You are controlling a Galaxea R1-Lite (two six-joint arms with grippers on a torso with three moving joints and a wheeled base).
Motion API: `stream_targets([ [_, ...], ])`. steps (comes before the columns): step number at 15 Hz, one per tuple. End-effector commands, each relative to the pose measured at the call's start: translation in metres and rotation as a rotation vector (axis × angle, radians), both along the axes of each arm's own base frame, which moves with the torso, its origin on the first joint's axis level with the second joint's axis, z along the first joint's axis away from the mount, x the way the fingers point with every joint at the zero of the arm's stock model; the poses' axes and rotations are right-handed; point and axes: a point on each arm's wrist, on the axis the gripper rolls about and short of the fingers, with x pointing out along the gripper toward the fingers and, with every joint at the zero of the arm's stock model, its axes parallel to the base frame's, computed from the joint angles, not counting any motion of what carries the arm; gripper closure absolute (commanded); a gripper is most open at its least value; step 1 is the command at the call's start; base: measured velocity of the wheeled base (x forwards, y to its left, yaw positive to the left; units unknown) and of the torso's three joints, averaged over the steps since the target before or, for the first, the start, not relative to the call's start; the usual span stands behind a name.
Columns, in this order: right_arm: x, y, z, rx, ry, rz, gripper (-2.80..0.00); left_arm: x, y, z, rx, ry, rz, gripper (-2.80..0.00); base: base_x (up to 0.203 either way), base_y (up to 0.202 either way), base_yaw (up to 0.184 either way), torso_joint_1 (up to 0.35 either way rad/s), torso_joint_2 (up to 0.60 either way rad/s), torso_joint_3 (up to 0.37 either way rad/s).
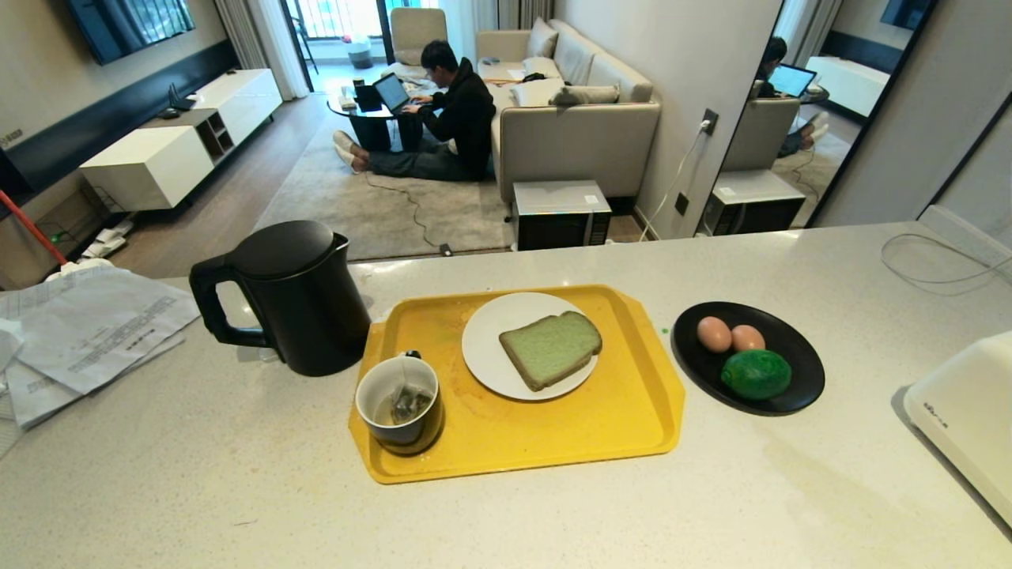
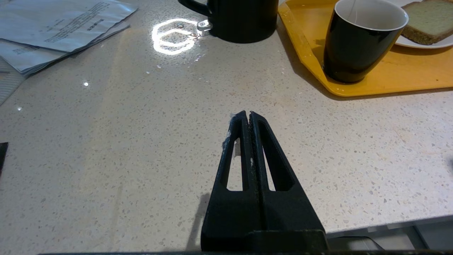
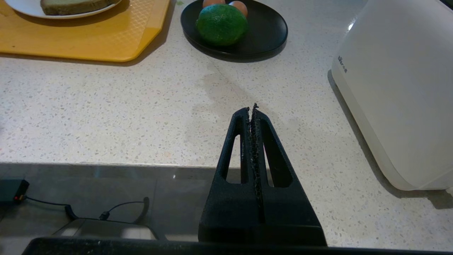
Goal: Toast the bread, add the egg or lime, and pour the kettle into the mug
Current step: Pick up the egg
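**Kid:** Bread first! Where is it, and what are your grippers doing?

**Me:** My left gripper (image 2: pixel 248 114) is squeezed tight with nothing in it. It hangs over the bare counter (image 1: pixel 237 474), near the front edge. My right gripper (image 3: pixel 252 108) is squeezed tight and empty too, over the counter by the white toaster (image 3: pixel 400 88).

**Kid:** And past them?

**Me:** Past the left one, the mug (image 1: pixel 398 401) stands on the yellow tray (image 1: pixel 553 435) with a tea bag (image 1: pixel 408 403) inside. The bread (image 1: pixel 551 348) lies flat on a white plate (image 1: pixel 490 348) on that tray. The kettle (image 1: pixel 296 296) stands just left of the tray. On the right, a black plate (image 1: pixel 798 348) holds two eggs (image 1: pixel 714 333) and the lime (image 1: pixel 756 374).
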Motion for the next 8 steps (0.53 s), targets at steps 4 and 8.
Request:
stream_targets([
  [4, 0.0002, 0.0, -0.0003, -0.002, 0.002, 0.002, 0.0, 0.0001, 0.0, 0.0001, -0.001, 0.0, 0.001, 0.0, 0.0, 0.0, 0.0, 0.0, 0.0, 0.0],
  [8, 0.0002, 0.0, -0.0003, -0.002, 0.002, 0.002, 0.0, 0.0001, 0.0, 0.0001, -0.001, 0.0, 0.001, 0.0, 0.0, 0.0, 0.0, 0.0, 0.0, 0.0],
])
